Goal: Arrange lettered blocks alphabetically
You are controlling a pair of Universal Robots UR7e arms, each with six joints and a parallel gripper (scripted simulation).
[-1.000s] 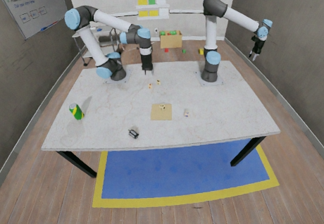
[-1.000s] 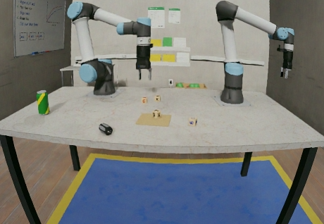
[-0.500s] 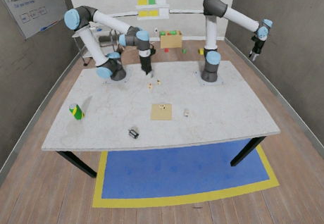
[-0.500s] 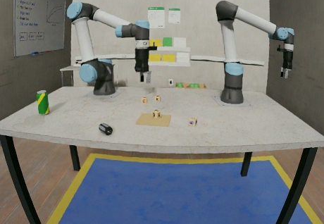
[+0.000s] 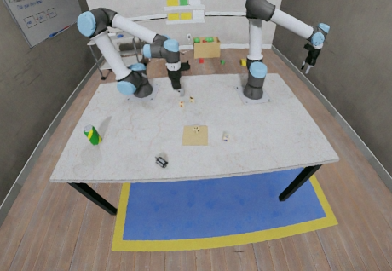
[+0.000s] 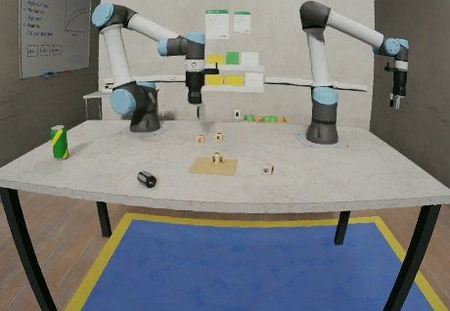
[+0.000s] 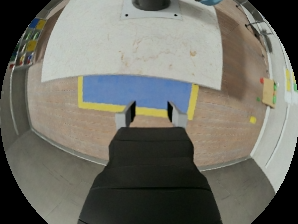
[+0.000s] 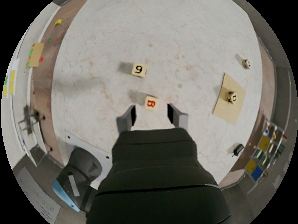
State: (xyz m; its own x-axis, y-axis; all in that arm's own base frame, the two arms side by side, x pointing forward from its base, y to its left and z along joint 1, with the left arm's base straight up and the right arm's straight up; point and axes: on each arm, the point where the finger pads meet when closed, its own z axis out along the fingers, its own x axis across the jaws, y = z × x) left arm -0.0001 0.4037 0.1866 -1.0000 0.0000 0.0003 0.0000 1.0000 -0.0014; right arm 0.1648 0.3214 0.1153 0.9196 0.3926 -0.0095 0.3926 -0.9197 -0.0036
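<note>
The right wrist view shows your right gripper (image 5: pixel 181 94) (image 6: pixel 202 118) (image 8: pixel 151 110) with its fingers spread and nothing between them, and the red B block (image 5: pixel 181 104) (image 6: pixel 200 139) (image 8: pixel 151 103) just beyond the tips. That B lies turned in this view, so if you grip it without matching its faces, a fingertip could catch a corner and spin it or tip the letter off the top. The dark-marked block (image 5: pixel 192 99) (image 6: pixel 218 137) (image 8: pixel 139 69) sits near it; a wide approach might knock it, and its rounded mark could be misread, as you can't be sure here whether it is a letter or a digit. One block, the mat block (image 5: pixel 196 129) (image 6: pixel 217 157) (image 8: pixel 231 97), is on the mat (image 5: pixel 188 140) (image 6: pixel 202 166) (image 8: pixel 223 110), askew near its far edge in the top view; its top mark is too small to read, so it may be the odd one, blocking your row. The outer block (image 5: pixel 225 136) (image 6: pixel 267 168) (image 8: pixel 246 64) is off the mat. Your left gripper (image 5: pixel 305 68) (image 6: pixel 394 106) (image 7: pixel 151 107) hangs open and unladen beyond the table's side. Order the row by the exterior view and you'd likely reverse it, since that camera faces the bases.
</note>
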